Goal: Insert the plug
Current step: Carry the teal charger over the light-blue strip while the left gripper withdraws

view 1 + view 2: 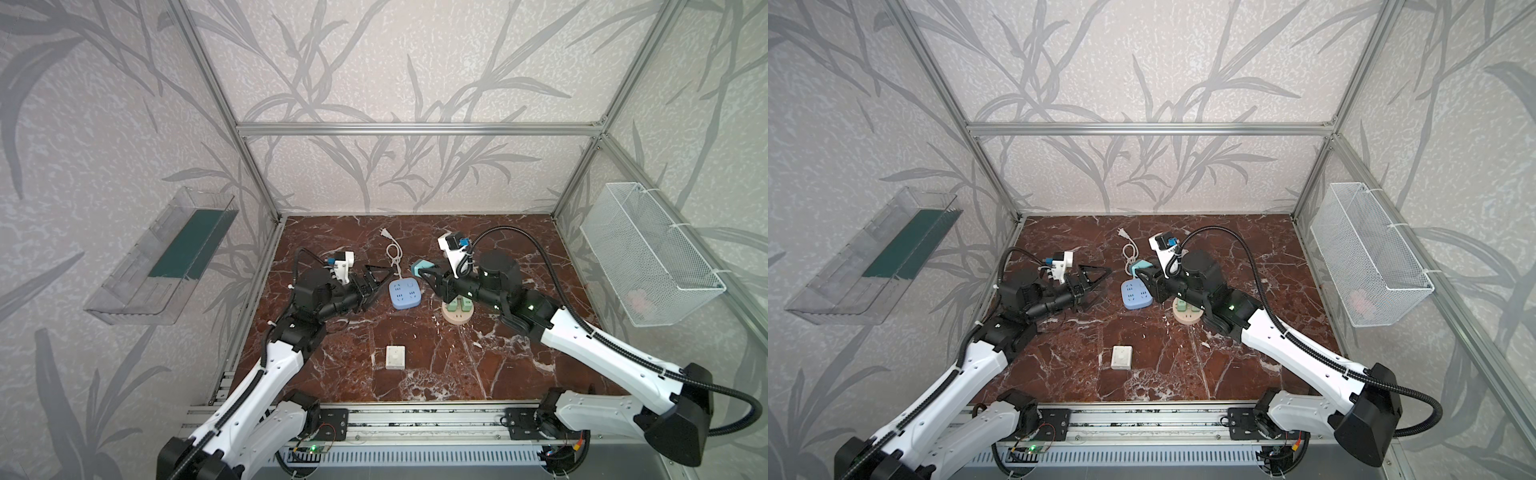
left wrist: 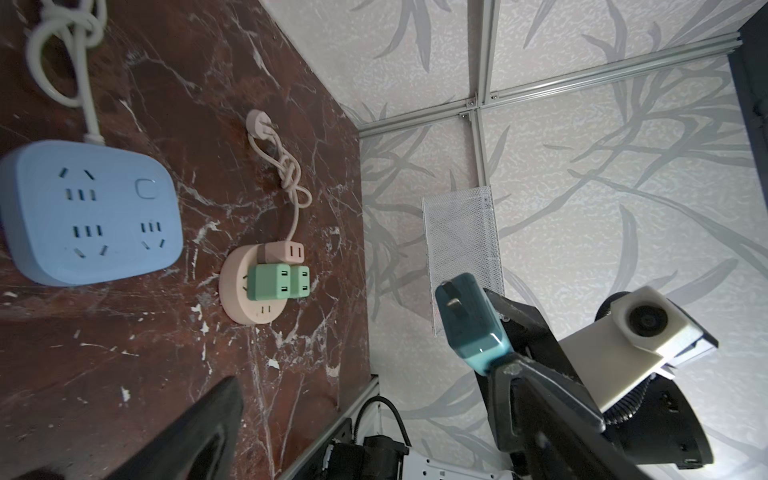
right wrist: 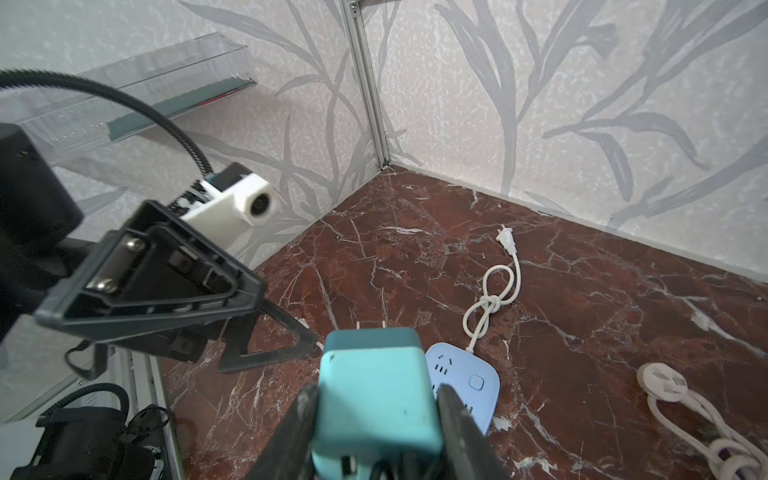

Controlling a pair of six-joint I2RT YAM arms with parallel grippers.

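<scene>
Right tool [image 3: 378, 399] pinches the smooth teal boxy plastic plug [image 2: 469, 320], up in the air by the rounded pale-blue socket box [image 1: 404, 293] on the red-brown marble table [image 1: 457, 365]; left tool [image 1: 382, 284] spread wide.

Top views: paired, high overhead, facing down. Left wrist: behind left gripper [image 1: 380, 289], facing rounded blue plastic power strip [image 2: 89, 212]. Right wrist: tight behind right gripper [image 3: 376, 415] and teal square plastic plug [image 3: 374, 386]; shares strip.
</scene>
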